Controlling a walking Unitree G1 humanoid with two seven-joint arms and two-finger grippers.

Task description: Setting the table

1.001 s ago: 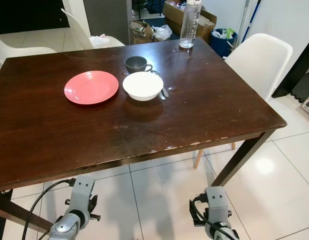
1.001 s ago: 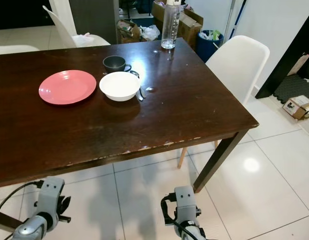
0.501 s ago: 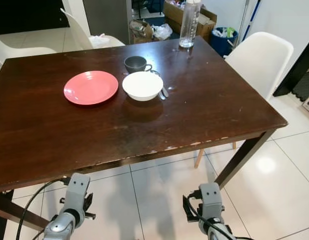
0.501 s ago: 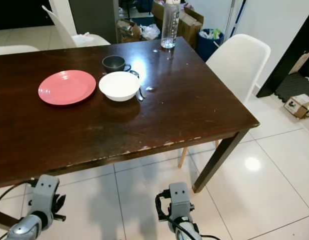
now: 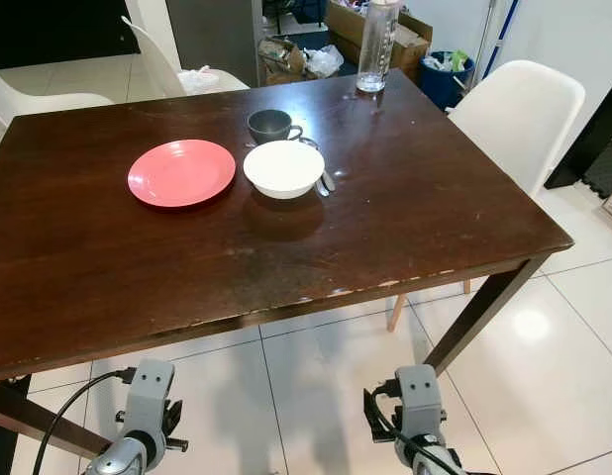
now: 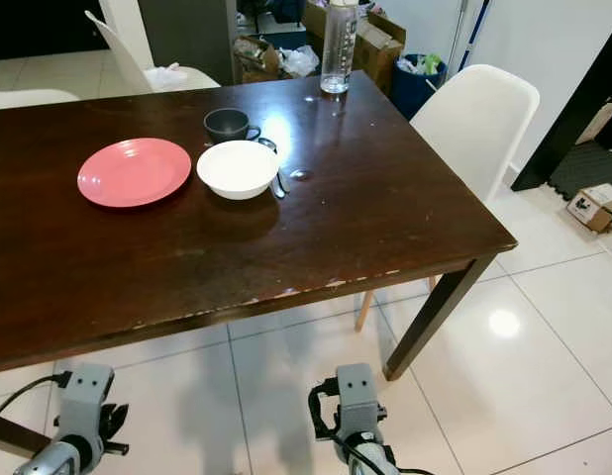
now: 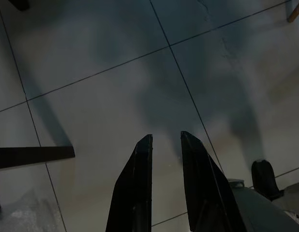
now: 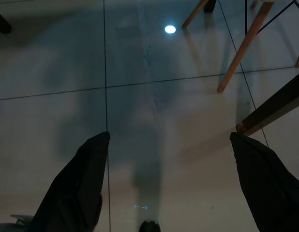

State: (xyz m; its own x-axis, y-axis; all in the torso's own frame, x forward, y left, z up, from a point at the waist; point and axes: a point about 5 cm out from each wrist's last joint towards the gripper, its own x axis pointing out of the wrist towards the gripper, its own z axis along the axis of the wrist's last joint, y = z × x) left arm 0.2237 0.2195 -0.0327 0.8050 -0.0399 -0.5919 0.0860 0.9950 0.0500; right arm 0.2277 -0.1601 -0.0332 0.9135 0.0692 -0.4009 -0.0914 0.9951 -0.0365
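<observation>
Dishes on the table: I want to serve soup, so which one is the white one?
The white bowl, between the flat pink plate on its left and the dark cup behind it. It alone is white.

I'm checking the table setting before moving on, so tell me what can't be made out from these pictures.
- Cutlery: head views, mostly hidden behind the white bowl; type unclear.
- Dark cup: head views, contents too dark to tell.
- Bottle: left eye view, top cut off by the frame edge.
- Cardboard boxes: head views, contents too small.
</observation>
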